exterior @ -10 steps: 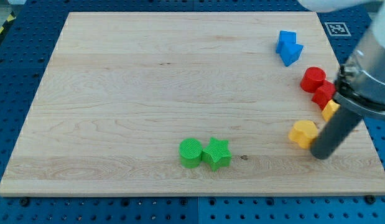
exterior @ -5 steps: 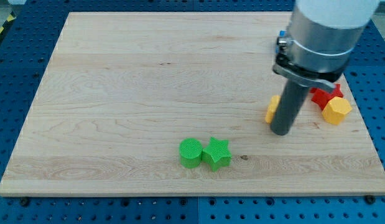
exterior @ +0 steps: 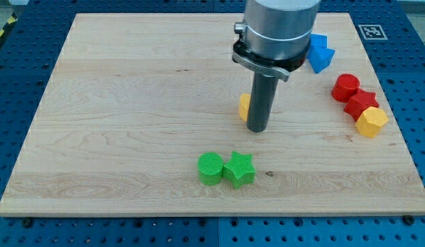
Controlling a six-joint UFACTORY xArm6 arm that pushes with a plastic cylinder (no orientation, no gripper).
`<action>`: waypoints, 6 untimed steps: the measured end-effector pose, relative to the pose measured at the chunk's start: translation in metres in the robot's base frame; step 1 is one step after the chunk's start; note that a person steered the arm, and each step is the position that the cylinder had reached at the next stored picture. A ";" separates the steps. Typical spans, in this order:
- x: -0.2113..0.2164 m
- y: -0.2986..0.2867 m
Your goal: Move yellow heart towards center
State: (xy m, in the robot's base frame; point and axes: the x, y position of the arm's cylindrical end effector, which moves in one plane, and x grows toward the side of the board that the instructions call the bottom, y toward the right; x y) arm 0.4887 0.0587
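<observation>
The yellow heart [exterior: 244,106] lies near the middle of the wooden board [exterior: 130,103], mostly hidden behind my rod; only its left edge shows. My tip [exterior: 257,128] rests on the board right against the heart's right and lower side.
A green cylinder [exterior: 210,168] and a green star [exterior: 239,169] sit together near the view's bottom centre. At the right are a blue block [exterior: 320,52], a red cylinder [exterior: 346,87], a red star [exterior: 360,102] and a yellow hexagon [exterior: 371,122].
My tip has swept from the board's right side to the left and upward, pushing the yellow heart with it to near the board's middle. The other blocks stayed put.
</observation>
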 end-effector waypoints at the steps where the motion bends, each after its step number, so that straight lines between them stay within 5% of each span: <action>1: -0.001 0.027; 3: -0.029 0.057; 5: -0.052 -0.009; 6: -0.048 0.014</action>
